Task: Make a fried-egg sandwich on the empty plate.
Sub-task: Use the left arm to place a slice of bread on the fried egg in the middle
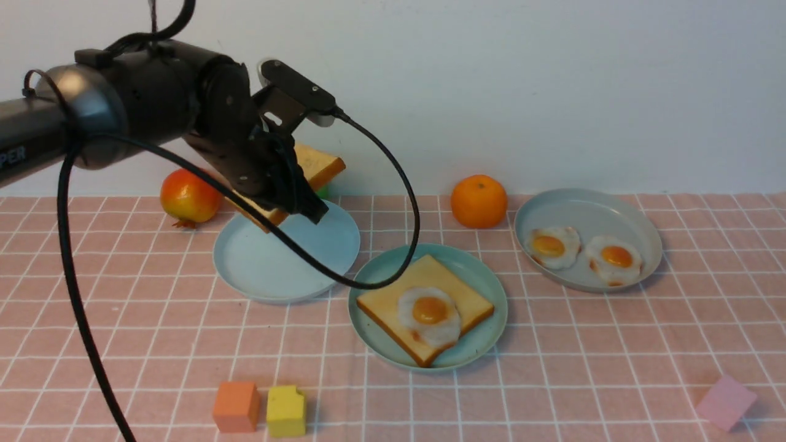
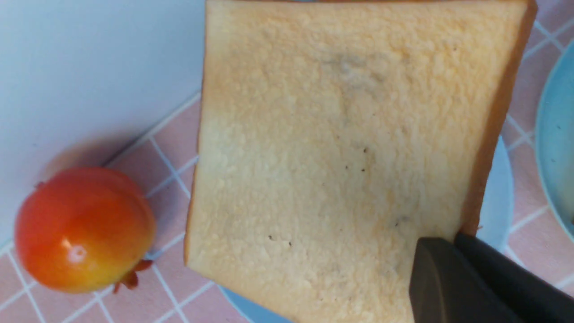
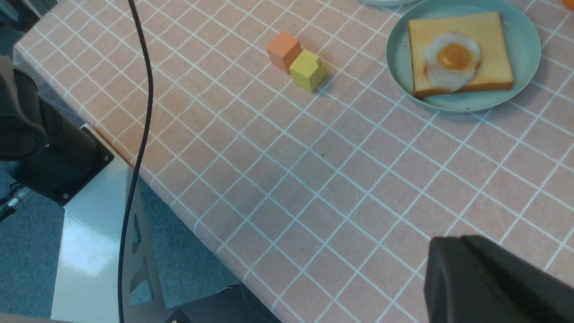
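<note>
Orange block (image 1: 236,406) and yellow block (image 1: 286,410) lie foremost; left end effector (image 1: 305,199) clamps toast (image 1: 319,164) over blue plate (image 1: 270,270)

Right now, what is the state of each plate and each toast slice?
Square golden-brown toast slice: lifted, tilted, gripped by left end effector.
Round pale blue plastic plate: empty.
Round mint-green plastic plate: holds second toast slice topped with white fried egg.
Round grey-blue plate: holds two fried eggs.

The pink gridded tablecloth (image 1: 552,368) looks like matt woven cloth, faintly creased. The mint-green plate (image 1: 488,288) is smooth plastic with a soft sheen. The toast slice (image 2: 336,157) raised at the far left has a rough, porous, matt face; the pomegranate (image 1: 189,196) beside it is glossy.
</note>
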Controlling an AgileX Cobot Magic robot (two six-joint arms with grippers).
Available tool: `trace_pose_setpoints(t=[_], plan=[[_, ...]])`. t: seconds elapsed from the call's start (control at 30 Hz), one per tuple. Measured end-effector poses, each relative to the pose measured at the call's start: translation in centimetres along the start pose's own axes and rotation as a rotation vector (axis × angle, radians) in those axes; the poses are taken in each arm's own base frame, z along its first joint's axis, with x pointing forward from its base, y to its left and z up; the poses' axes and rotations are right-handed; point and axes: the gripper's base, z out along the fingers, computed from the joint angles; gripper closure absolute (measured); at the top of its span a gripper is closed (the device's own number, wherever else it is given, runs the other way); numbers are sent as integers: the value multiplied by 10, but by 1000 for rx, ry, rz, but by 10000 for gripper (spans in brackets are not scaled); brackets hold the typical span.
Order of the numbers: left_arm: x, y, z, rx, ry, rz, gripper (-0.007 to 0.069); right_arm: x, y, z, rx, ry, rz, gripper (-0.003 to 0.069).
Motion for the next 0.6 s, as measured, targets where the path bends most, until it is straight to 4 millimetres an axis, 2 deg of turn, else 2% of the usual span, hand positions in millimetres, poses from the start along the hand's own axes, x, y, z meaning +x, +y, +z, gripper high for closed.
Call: trace_pose_setpoints(t=[0.13, 0.2, 0.23, 0.27, 0.33, 0.4, 0.43, 0.6], plan=[[-5, -36, -5, 71, 22, 34, 612, 1, -3, -4, 21, -21, 27, 606], [-9, -67, -7, 122, 31, 69, 612, 1, -5, -5, 33, -30, 46, 606], [-11, -93, -10, 162, 36, 97, 612, 1, -5, -5, 40, -34, 52, 606], [-11, -99, -11, 170, 37, 108, 612, 1, -5, -5, 39, -33, 52, 606], [-12, -134, -11, 214, 39, 154, 612, 1, -6, -5, 42, -35, 56, 606], [-11, -142, -8, 220, 43, 165, 612, 1, -6, -5, 42, -35, 56, 606], [-8, -150, 1, 214, 54, 171, 612, 1, -6, -5, 42, -35, 56, 606], [-4, -152, 22, 183, 65, 185, 612, 1, -6, -5, 42, -34, 56, 603]])
